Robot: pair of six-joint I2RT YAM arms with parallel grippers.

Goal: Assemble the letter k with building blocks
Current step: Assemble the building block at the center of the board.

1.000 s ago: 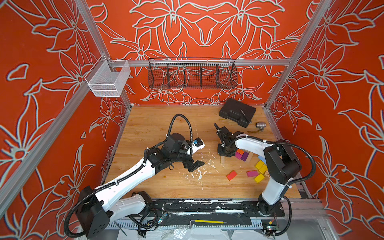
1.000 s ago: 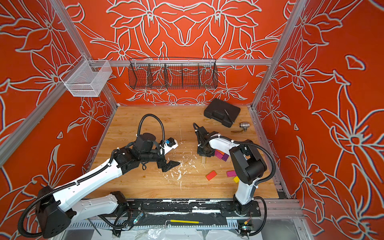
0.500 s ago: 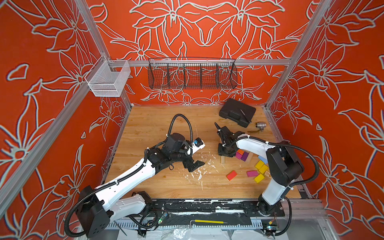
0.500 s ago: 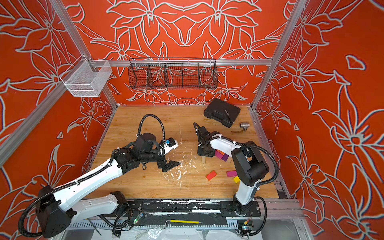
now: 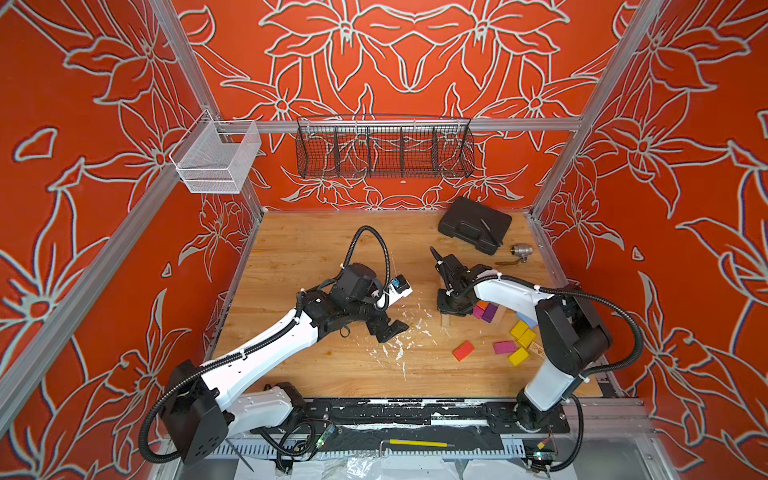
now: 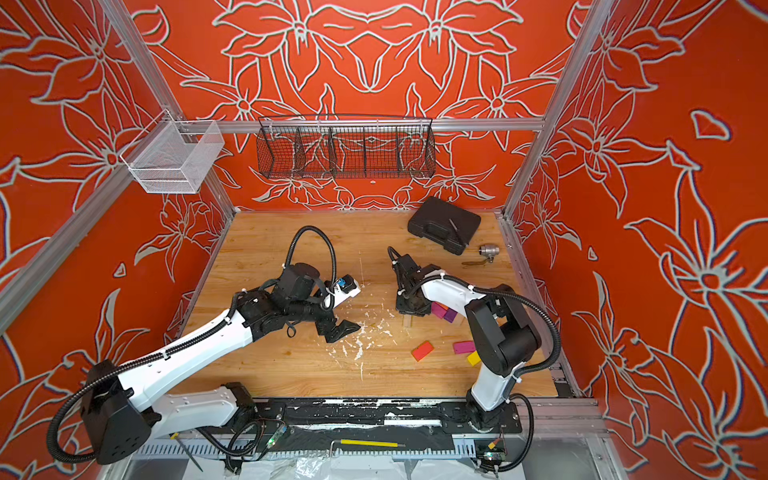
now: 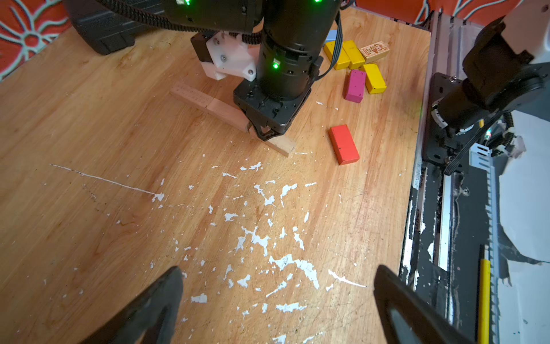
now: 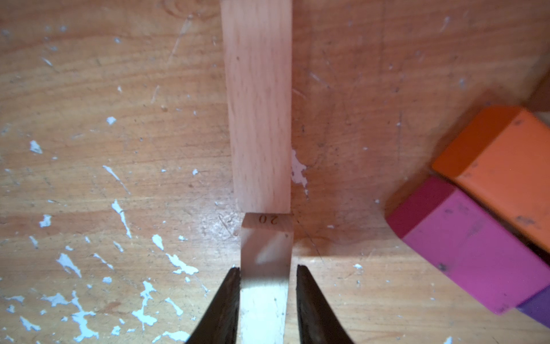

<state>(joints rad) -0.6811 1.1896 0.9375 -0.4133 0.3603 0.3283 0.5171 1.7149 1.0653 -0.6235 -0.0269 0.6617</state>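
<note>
In both top views the red block (image 5: 462, 351) lies flat on the scuffed wooden tabletop (image 5: 316, 257), a matte painted slab with squared edges. Just behind it, toward the back wall, the right gripper (image 5: 447, 313) points straight down onto a pale row of plain wood blocks (image 5: 446, 323). To the red block's right lie a magenta block (image 5: 505, 347) and three yellow blocks (image 5: 519, 330). Well to its left the left gripper (image 5: 390, 330) hangs over flakes of white paint (image 5: 399, 345).

In the left wrist view that gripper's black tapered fingers (image 7: 166, 297) stand wide apart, with only bare board between them. The wood row runs straight, its pieces laid end to end and one stamped with fine dots. Its near end is close to the red block without touching. A printed wood block (image 7: 373, 51) rests against the yellow ones, farther from the red block than the magenta.

In the right wrist view black wedge fingers (image 8: 226, 297) flank the row's end block (image 8: 265, 253), smooth pale grain with small stamped digits, butted square against the next piece. One finger lies against it and a sliver shows at the other, so a firm pinch cannot be told. Beside the row an orange block (image 8: 506, 166) and a second magenta block (image 8: 476, 253) lie side against side, their paint chalky and their edges softened.
</note>
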